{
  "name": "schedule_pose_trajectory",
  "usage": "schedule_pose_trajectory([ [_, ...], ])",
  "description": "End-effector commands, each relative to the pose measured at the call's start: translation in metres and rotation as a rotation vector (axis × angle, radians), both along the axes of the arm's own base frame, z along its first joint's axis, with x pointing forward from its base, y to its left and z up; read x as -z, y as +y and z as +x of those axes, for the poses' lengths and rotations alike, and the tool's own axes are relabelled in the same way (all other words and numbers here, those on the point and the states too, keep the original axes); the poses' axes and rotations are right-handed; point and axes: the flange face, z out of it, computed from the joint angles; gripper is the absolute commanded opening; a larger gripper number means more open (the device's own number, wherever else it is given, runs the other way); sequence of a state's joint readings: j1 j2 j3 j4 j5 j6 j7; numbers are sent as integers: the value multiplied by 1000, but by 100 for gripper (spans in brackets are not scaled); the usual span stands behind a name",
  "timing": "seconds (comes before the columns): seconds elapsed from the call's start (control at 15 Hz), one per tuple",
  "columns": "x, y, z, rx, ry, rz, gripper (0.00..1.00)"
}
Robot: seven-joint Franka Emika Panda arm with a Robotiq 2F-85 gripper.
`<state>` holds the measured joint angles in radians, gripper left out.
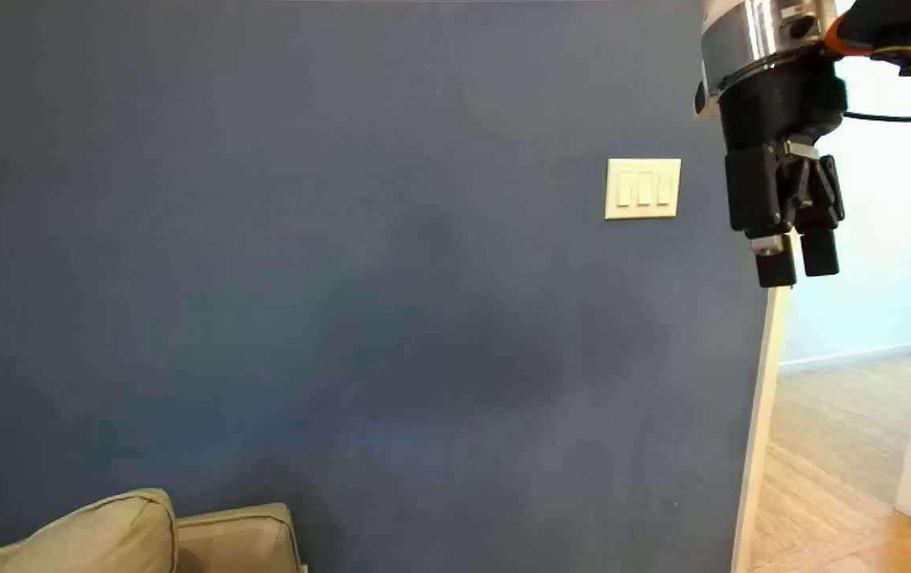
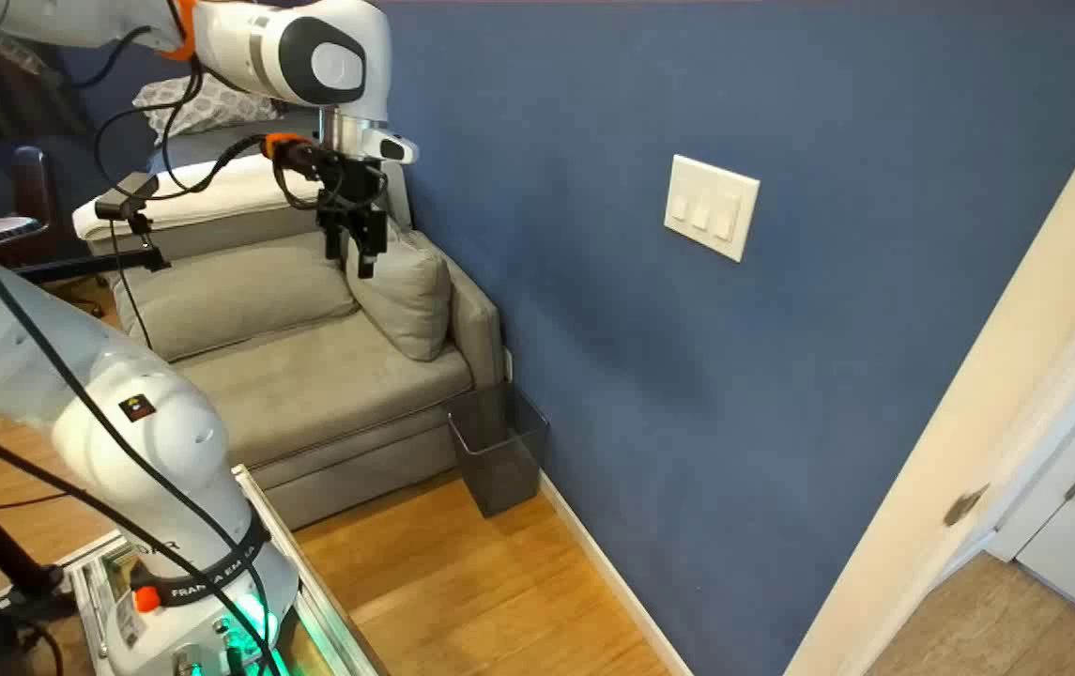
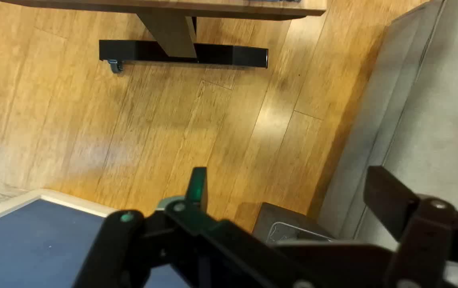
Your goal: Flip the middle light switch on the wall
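On matte wall [image 1: 360,263], 3 rectangular switches [image 1: 644,189]

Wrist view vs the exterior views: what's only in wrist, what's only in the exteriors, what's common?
Only the wrist view: a black table foot with a caster.

Only the exterior views: the middle light switch and neighbouring switches on a cream plate, all in both; the white arm links, clearest in an exterior view.

Common to all: the gripper, the blue wall, the sofa and wood floor. The dark bin appears in the wrist view and an exterior view.
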<state>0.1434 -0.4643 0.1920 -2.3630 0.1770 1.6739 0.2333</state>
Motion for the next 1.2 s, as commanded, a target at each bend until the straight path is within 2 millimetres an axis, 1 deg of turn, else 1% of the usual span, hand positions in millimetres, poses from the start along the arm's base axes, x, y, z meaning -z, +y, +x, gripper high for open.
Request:
schedule_pose_trajectory([
  [0.0, 0, 0, 0, 0, 1, 0, 100],
  [0.53, 0, 0, 0, 0, 1, 0, 100],
  [0.67, -1, -20, 9, 61, -27, -50, 100],
  [0.8, -3, -51, 18, 117, -59, -118, 100],
  [1.0, -11, -107, 39, 194, -136, -150, 100],
  [1.13, -20, -145, 59, 253, -185, -174, 100],
])
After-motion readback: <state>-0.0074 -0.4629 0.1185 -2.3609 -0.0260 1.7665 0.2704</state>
